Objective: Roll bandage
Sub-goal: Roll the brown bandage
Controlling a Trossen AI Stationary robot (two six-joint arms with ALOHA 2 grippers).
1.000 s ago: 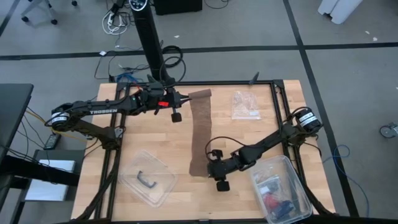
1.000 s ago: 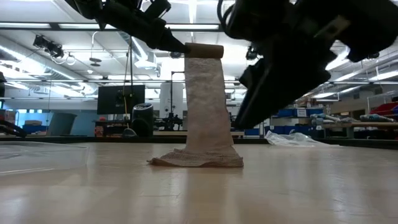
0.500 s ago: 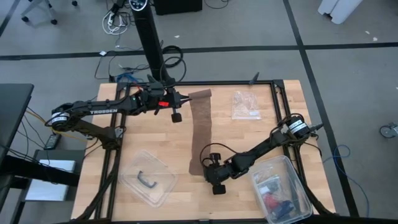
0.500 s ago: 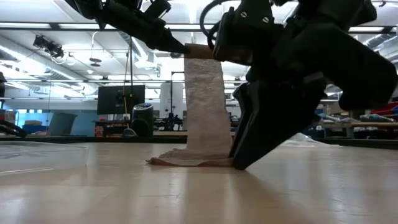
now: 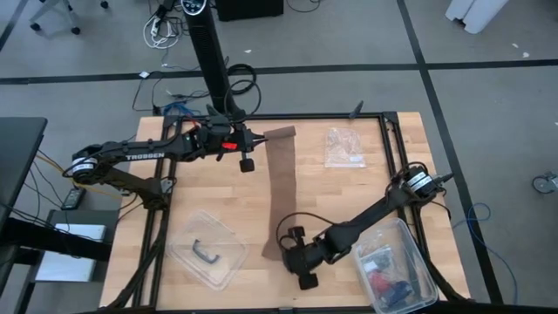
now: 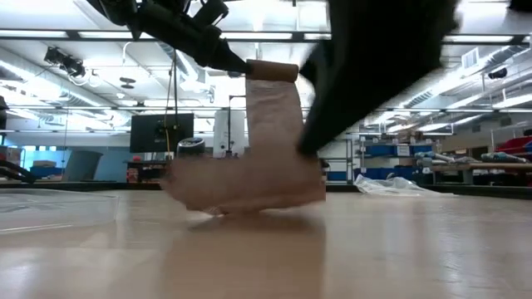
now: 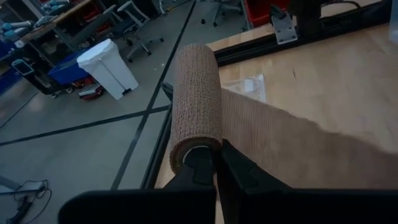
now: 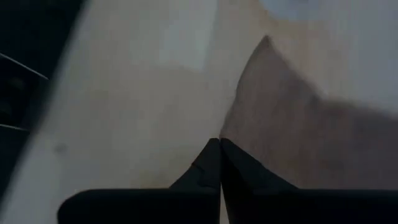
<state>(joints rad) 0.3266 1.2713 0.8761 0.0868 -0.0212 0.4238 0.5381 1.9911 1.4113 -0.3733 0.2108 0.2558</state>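
Note:
The bandage is a brown strip (image 5: 281, 187) running from a roll (image 5: 282, 133) at the table's far side to its near end (image 5: 272, 251). My left gripper (image 5: 260, 137) holds the roll up in the air, and in the low view the strip (image 6: 273, 133) hangs down from the roll (image 6: 273, 71). My right gripper (image 5: 281, 250) is shut on the strip's near end, which shows blurred just above the tabletop (image 6: 241, 184). In the right wrist view the shut gripper (image 8: 219, 149) sits at the cloth's edge. My left gripper meets the roll at the middle of its end face (image 7: 194, 151) with its fingers (image 7: 202, 167) shut together. They come roughly level from the table's left, and the roll sticks out ahead along them, lifted clear. My right gripper pinches the strip's near end at its edge (image 8: 235, 134), slanting down from the table's right. That end is just off the table; one layer or several, I cannot tell.
A clear plastic tub (image 5: 207, 253) with a black handle piece lies near left. A clear bin (image 5: 394, 272) of small items stands near right, beside the right arm. A plastic bag (image 5: 344, 146) lies far right. A black frame (image 5: 392, 139) borders the table.
My right gripper has moved toward the table's left and near edge, come onto the strip's near end and taken hold of it. That end, which lay bunched on the table, is now raised off it and drawn toward the near edge. The roll has stayed put.

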